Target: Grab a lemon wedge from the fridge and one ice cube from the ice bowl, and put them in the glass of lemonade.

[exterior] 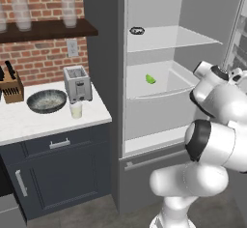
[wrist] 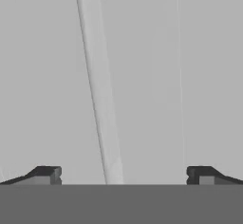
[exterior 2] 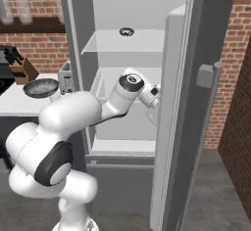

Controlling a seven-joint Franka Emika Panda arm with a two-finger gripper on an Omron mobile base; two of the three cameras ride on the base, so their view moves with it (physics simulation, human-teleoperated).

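Observation:
The grey fridge (exterior: 103, 53) stands open, with its door (exterior 2: 179, 127) swung out to the right. The small yellow-green lemon wedge (exterior: 150, 79) lies on the lower fridge shelf. On the counter to the left sit the wide dark ice bowl (exterior: 47, 101) and, just right of it, the short glass of lemonade (exterior: 75, 109). My arm reaches up toward the fridge's right side, with the hand (exterior 2: 153, 94) close to the door's inner edge. In the hand view my gripper (wrist: 123, 175) is open, with nothing between its fingertips (wrist: 47, 174), and faces a plain grey surface with a pale vertical strip.
A small dark ring (exterior: 137, 30) lies on the upper fridge shelf (exterior: 193, 37). A toaster (exterior: 77, 83) stands behind the glass, a knife block (exterior: 10, 84) at the far left. Tall clear glasses (exterior: 69, 7) stand on the wall shelf. The open door bounds the right side.

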